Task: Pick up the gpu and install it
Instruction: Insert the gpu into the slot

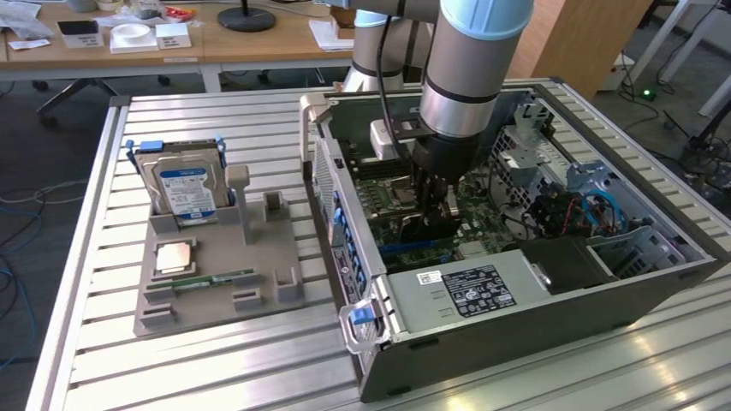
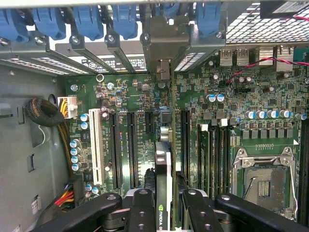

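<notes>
Now: open computer case (image 1: 514,300), motherboard (image 2: 231,96) exposed inside. gpu (image 2: 163,162) hangs edge-on over board, clamped between gripper (image 2: 166,195) fingers, directly under tool. Long axis parallel to black slots (image 2: 186,145), bracket (image 2: 166,36) end toward blue latches (image 2: 125,19). Seated or not: cannot tell.

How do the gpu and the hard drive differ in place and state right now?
The gpu is inside the computer case, over the motherboard; the hard drive stands in the grey holder outside it. The gripper clamps the gpu, not the hard drive. The gpu is thin, the hard drive boxy. Both stand on edge.
</notes>
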